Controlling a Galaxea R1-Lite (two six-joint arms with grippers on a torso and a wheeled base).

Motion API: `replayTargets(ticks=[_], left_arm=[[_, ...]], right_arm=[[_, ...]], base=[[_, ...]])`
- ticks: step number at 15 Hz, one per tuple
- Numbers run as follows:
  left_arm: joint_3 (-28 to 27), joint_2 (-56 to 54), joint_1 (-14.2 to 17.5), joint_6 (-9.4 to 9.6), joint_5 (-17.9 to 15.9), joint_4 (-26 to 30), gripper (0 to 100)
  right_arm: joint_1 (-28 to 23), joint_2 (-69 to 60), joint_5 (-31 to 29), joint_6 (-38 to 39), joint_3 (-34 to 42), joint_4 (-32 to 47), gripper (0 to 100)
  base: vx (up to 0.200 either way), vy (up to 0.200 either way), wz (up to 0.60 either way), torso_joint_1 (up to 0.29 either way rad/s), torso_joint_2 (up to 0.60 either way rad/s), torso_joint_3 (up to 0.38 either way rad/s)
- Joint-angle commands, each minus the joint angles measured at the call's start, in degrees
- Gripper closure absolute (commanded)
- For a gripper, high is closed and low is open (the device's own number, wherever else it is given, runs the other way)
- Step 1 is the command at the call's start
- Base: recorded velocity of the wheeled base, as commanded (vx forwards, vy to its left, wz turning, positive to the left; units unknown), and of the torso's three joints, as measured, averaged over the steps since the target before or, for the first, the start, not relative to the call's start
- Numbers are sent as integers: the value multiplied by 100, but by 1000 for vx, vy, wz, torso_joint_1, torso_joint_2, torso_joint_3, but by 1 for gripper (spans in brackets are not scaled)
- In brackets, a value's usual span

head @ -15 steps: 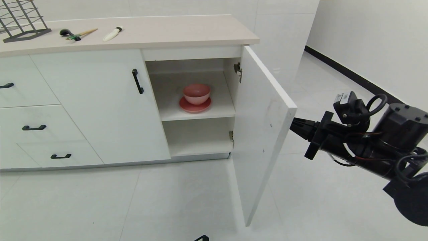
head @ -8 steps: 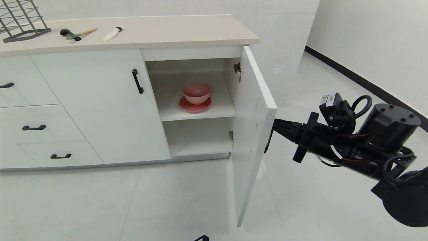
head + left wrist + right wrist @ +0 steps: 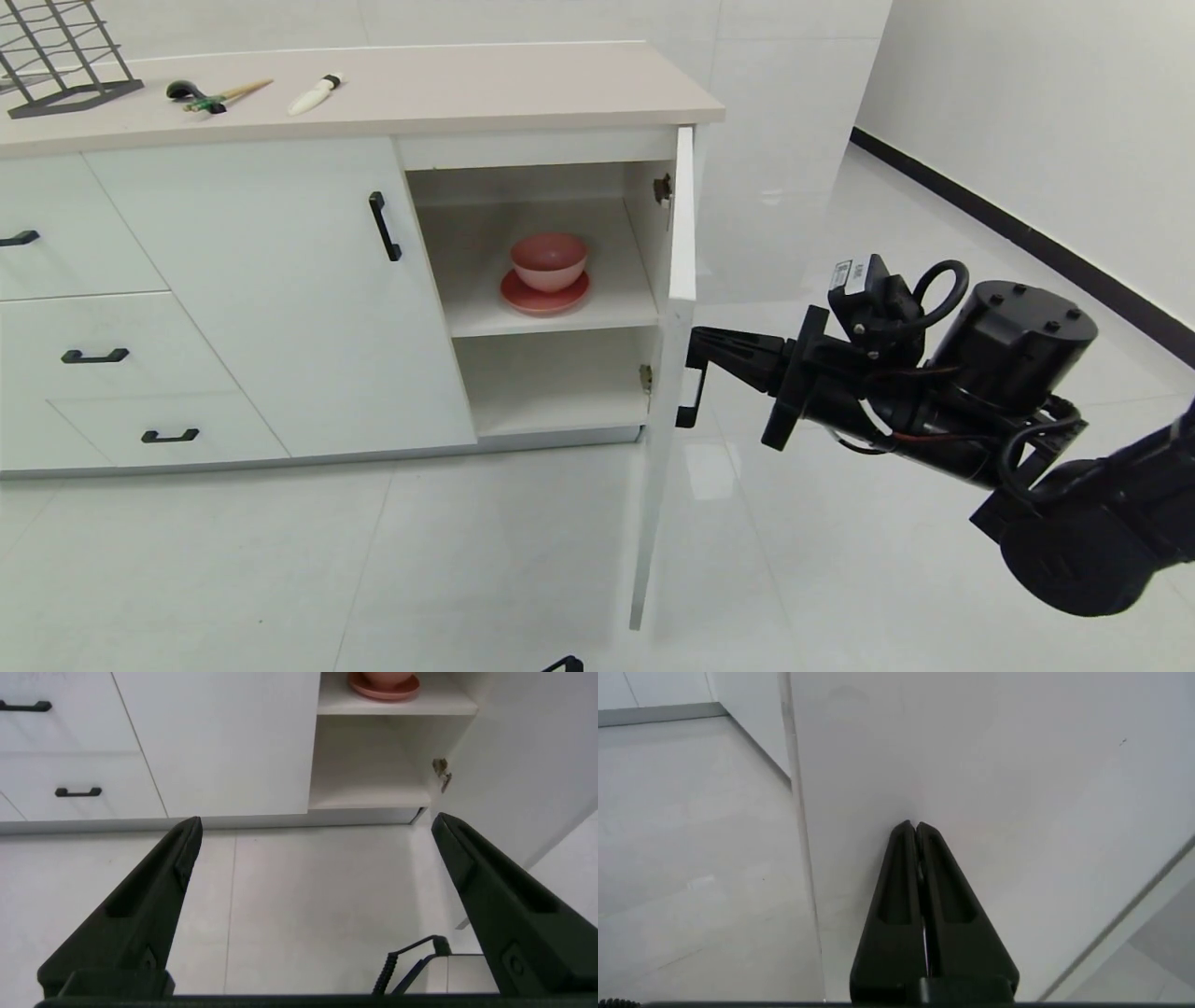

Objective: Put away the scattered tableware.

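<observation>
Starting at the right tool (image 3: pixel 916 829): pinched closed, tips pressed flat against the outer face of the door (image 3: pixel 1018 756), close to its free edge. Out in front of the cabinet (image 3: pixel 280 280) with that door, swung wide and seen edge-on from the head, black handle (image 3: pixel 690 397) just beside the tips. Over to the left tool (image 3: pixel 315 821): spread wide open, gripping nothing, held low above the floor (image 3: pixel 308 905) and facing the open compartment. Inside now, on the upper shelf (image 3: pixel 467 313): a pink bowl (image 3: pixel 549 259) sitting upright on a red plate (image 3: pixel 544 295), both about mid-shelf, well apart from either tool. Below that, a lower shelf (image 3: pixel 551 411). Up top on the surface (image 3: pixel 485 89), toward the far left: a wooden-handled utensil (image 3: pixel 219 93), a white utensil (image 3: pixel 315 94) near it, and a wire rack (image 3: pixel 56 56) at the corner.
</observation>
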Motion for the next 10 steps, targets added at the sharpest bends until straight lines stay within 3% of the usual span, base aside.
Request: replayTargets(ticks=[1, 10], left_arm=[[-1, 6, 1, -2, -1, 2, 0], [-1, 6, 1, -2, -1, -7, 0]], right_arm=[[108, 104, -2, 0, -96, -4, 100], [380, 631, -2, 18, -834, 5, 100]], base=[[0, 0, 0, 0, 0, 0], [0, 0, 0, 0, 0, 0]])
